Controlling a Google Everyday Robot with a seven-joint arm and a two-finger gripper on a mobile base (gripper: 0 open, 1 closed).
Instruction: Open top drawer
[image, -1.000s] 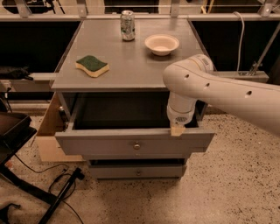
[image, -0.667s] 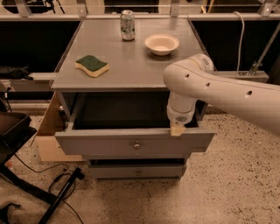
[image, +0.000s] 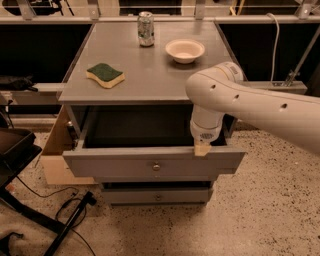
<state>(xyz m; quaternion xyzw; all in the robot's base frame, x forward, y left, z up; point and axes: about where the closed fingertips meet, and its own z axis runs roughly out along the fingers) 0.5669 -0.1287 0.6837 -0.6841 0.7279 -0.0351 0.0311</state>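
Hanging over the pulled-out top drawer (image: 125, 162), the hand (image: 201, 148) has its tip at the front's upper edge, right of the knob (image: 156, 166). Honestly can't tell its grip state. Sponge (image: 105, 75), can (image: 145, 29) and bowl (image: 185, 50) sit on the bench (image: 150, 82).

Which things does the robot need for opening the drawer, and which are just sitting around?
For the job: top drawer, pulled out; its knob; the tool, at the drawer front's top edge.
Just lying about: can, bowl and sponge on the cabinet top; the lower drawer.
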